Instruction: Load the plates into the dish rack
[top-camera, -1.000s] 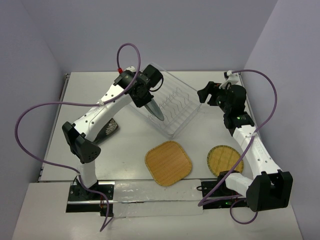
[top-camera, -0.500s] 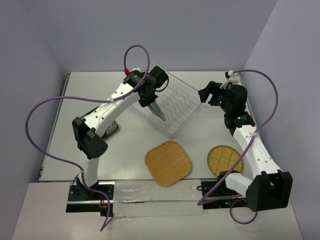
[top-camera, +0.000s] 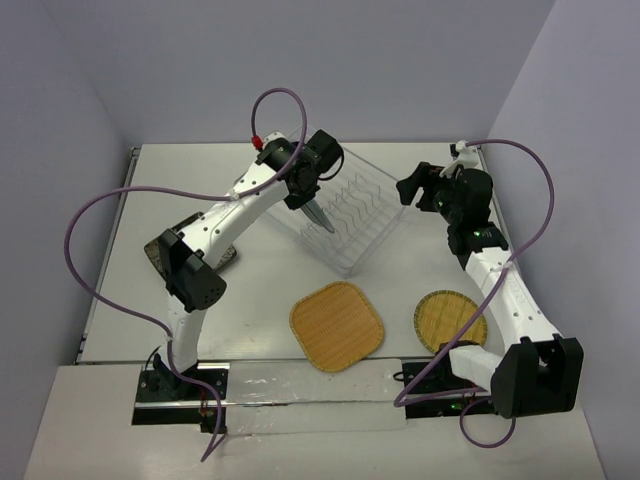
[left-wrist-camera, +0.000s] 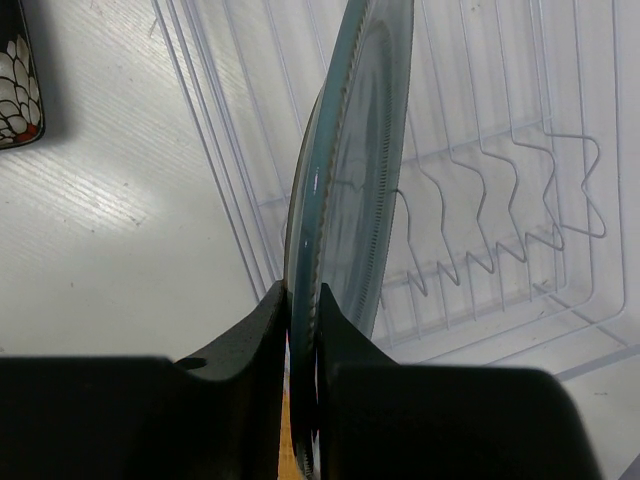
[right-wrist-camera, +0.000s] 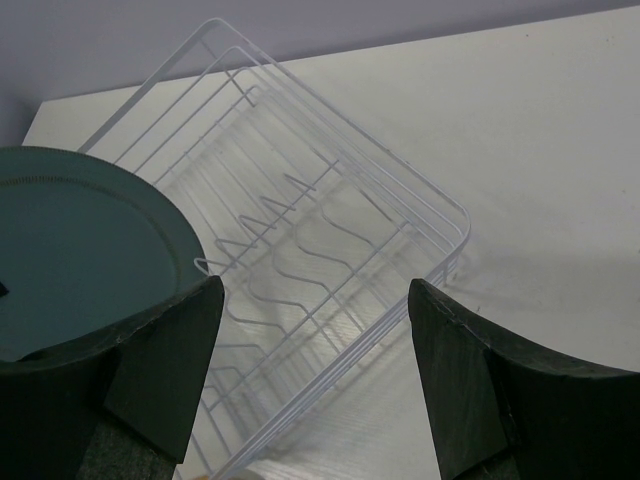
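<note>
My left gripper (top-camera: 304, 196) is shut on the rim of the grey-blue round plate (top-camera: 318, 218) and holds it on edge, upright, over the dish rack (top-camera: 365, 225). In the left wrist view the plate (left-wrist-camera: 350, 180) stands above the rack's tines (left-wrist-camera: 500, 200), pinched in the gripper (left-wrist-camera: 303, 300). My right gripper (top-camera: 412, 190) is open and empty beside the rack's right corner; its view shows the rack (right-wrist-camera: 330, 230) between its fingers and the plate (right-wrist-camera: 80, 250) at left. The tan rounded square plate (top-camera: 337, 325) and the tan round plate (top-camera: 450, 320) lie flat near the front. The black leaf plate (top-camera: 224, 256) is partly hidden under my left arm.
The rack sits turned at an angle at the back middle of the white table (top-camera: 270, 290). Purple cables loop from both arms. Walls close in the table on the left, back and right.
My left arm has moved slightly right and down, carrying the grey-blue plate further over the rack. The right arm has not moved.
</note>
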